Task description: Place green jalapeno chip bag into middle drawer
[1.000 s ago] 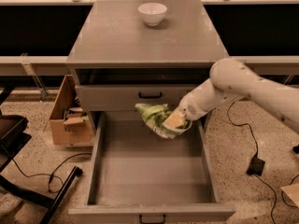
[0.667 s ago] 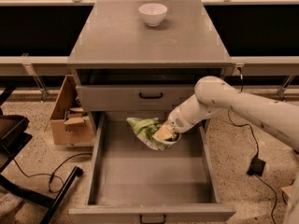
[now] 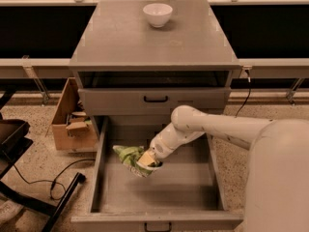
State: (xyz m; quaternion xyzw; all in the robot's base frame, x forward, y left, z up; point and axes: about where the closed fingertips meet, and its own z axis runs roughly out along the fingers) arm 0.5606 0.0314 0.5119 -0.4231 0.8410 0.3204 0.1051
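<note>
The green jalapeno chip bag [image 3: 127,154] is crumpled, bright green with white patches. My gripper [image 3: 147,161] is shut on its right end and holds it low inside the open middle drawer [image 3: 164,197], over the left part of the grey bed, close to or touching the floor. My white arm reaches in from the right edge of the view. The drawer is pulled fully out, its small black handle [image 3: 157,226] at the bottom edge.
A white bowl [image 3: 158,14] stands on the grey cabinet top [image 3: 120,42]. A shorter shut drawer front with a black handle [image 3: 155,99] sits above. A cardboard box [image 3: 72,120] stands left of the cabinet. A black chair base and cable lie at the left.
My gripper has carried the bag leftward and down, from the drawer's upper right to low over the left part of the bed.
</note>
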